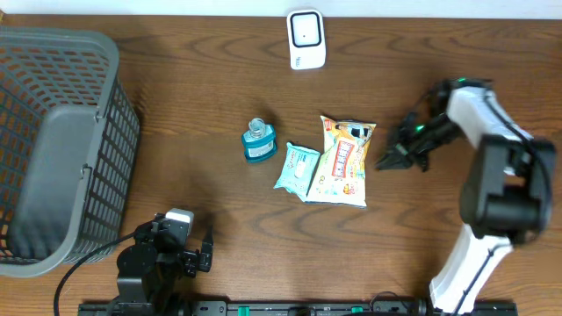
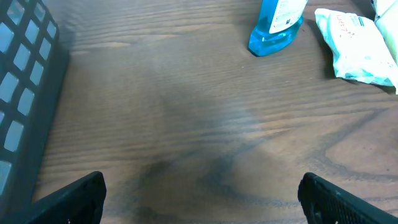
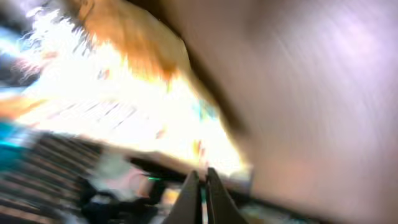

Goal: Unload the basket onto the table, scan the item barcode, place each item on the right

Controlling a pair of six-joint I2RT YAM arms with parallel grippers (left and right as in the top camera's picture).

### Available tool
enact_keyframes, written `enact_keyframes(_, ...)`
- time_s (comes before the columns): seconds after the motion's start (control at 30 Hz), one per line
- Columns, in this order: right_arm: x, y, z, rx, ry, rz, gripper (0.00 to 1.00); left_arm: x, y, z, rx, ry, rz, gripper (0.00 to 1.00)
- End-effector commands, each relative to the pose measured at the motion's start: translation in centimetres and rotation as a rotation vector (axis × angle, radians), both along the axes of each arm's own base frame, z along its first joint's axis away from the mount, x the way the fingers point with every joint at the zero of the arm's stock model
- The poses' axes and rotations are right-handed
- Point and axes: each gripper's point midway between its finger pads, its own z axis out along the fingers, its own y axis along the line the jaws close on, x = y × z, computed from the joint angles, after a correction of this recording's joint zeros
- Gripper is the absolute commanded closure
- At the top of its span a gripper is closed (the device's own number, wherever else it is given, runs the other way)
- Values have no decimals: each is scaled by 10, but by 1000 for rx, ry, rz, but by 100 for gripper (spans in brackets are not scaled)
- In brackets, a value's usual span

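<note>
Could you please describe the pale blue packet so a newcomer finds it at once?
From the grey basket on the table's left, look right to the middle cluster. The pale blue packet lies between the blue bottle and the yellow snack bag, touching the bag; it is flat, pale and smaller than the bag.

Right arm reaches leftward at frame right, right gripper (image 1: pixel 392 161) pinched together. Left gripper (image 2: pixel 202 200) sits lower left, spread wide.

Overhead view: I see a dark brown, wood-grained counter (image 1: pixel 219 79) filling nearly the whole frame. A pale strip (image 1: pixel 176 5) runs along its far edge. Lighting is even, casting soft shadows.
</note>
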Motion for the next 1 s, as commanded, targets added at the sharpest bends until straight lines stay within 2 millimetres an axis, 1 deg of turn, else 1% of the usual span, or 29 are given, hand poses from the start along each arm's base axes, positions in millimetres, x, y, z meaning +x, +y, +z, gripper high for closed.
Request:
enact_keyframes(0.0,10,-23,36,-135,20,-223,98,0,-3,2,-15,-5,-8,1)
enact_keyframes(0.03,16,-33,33,-191,-125,-85,99,0,-3,2,-15,-5,-8,1)
enact_keyframes(0.07,15,-34,34,-208,-177,-6,99,0,-3,2,-15,-5,-8,1)
enact_keyframes(0.1,11,-29,35,-200,-199,67,99,0,-3,2,-15,-5,-8,1)
enact_keyframes(0.17,5,-18,36,-188,-206,128,99,0,-3,2,-15,-5,-8,1)
enact_keyframes(0.2,2,-5,36,-183,-217,186,99,0,-3,2,-15,-5,-8,1)
enact_keyframes(0.27,2,4,32,-231,-230,239,99,0,-3,2,-15,-5,-8,1)
enact_keyframes(0.3,5,8,26,-310,-241,268,93,0,-3,2,-15,-5,-8,1)
enact_keyframes(0.33,5,9,24,-349,-239,277,90,0,-3,2,-15,-5,-8,1)
enact_keyframes(0.37,4,13,22,-399,-237,294,80,0,-3,2,-15,-5,-8,1)
enact_keyframes(0.4,3,20,20,-432,-248,324,59,0,-3,2,-15,-5,-8,1)
enact_keyframes(0.43,3,30,19,-439,-271,362,20,0,-3,2,-15,-5,-8,1)
enact_keyframes(0.47,4,38,19,-441,-291,383,1,0,-3,2,-15,-5,-8,1)
enact_keyframes(0.5,7,51,18,-447,-332,416,1,0,-3,2,-15,-5,-8,1)
enact_keyframes(0.53,9,55,17,-454,-351,428,1,0,-3,2,-15,-5,-8,1)
enact_keyframes(0.57,18,61,15,-496,-399,439,1,0,-3,2,-15,-5,-8,1)
enact_keyframes(0.6,25,58,12,-556,-421,427,1,0,-3,2,-15,-5,-8,1)
enact_keyframes(0.63,33,52,8,-645,-443,408,1,0,-3,2,-15,-5,-8,1)
enact_keyframes(0.67,36,50,6,-674,-446,400,1,0,-3,2,-15,-5,-8,1)
enact_keyframes(0.73,35,53,-8,-687,-422,411,1,0,-3,2,-15,-5,-8,1)
enact_keyframes(0.77,35,54,-15,-690,-411,423,1,0,-3,2,-15,-5,-8,1)
enact_keyframes(0.87,33,51,-42,-722,-356,456,1,0,-3,2,-15,-5,-8,1)
enact_keyframes(0.93,28,52,-66,-714,-301,477,1,0,-3,2,-15,-5,-8,1)
enact_keyframes(0.97,23,52,-84,-714,-260,493,1,0,-3,2,-15,-5,-8,1)
